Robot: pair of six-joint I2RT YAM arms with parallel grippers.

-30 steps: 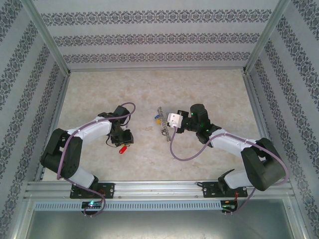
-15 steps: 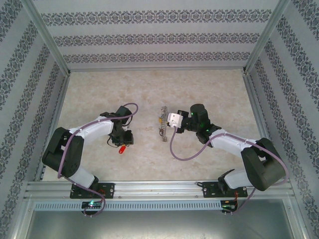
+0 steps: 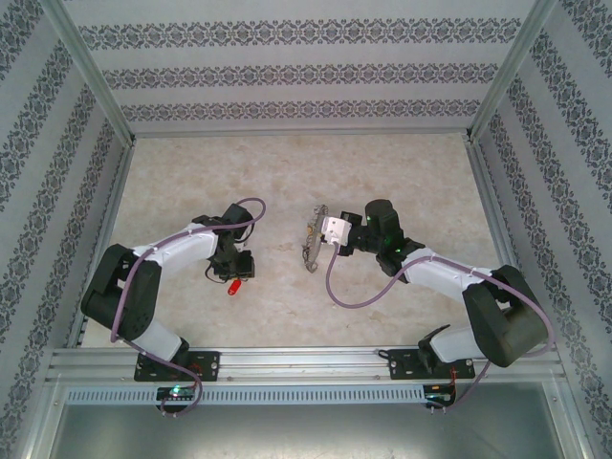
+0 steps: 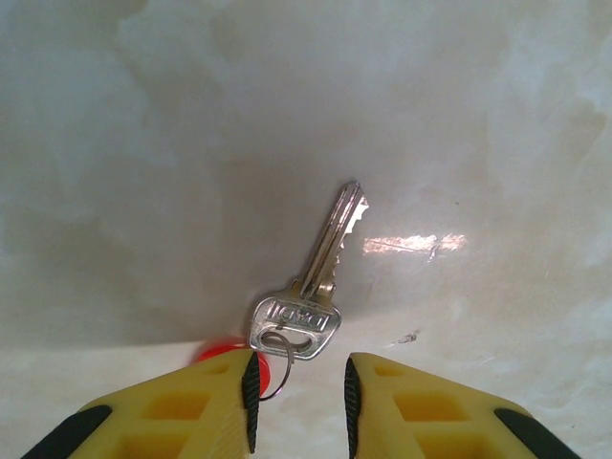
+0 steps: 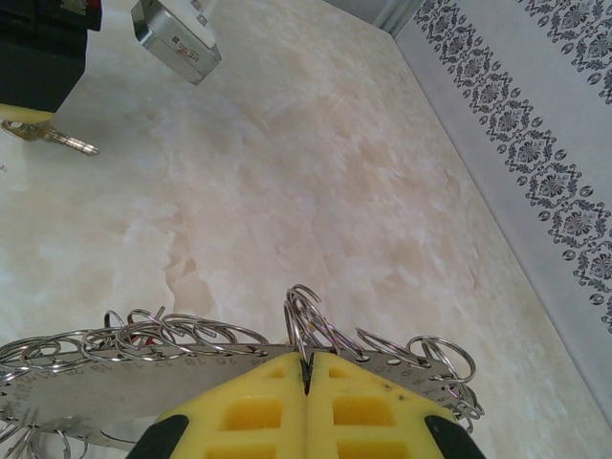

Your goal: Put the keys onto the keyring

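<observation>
Left gripper [image 4: 299, 382]: jaws part open at the head of one silver key [image 4: 322, 251]. The blade points away from the fingers, on the table [image 4: 143, 143].
Red tag [image 4: 216, 348]: hangs on the key's small ring, beside the left finger.
Right gripper [image 5: 306, 368]: jaws pressed together on one loop of the keyring [image 5: 143, 349], a flat metal strip bearing many split rings, held above the table.
Key and keyring: apart, near mid-table.

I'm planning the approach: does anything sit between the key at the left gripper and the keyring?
Nothing visible does: bare table separates the key, lying at the left gripper, from the keyring in the right gripper.
</observation>
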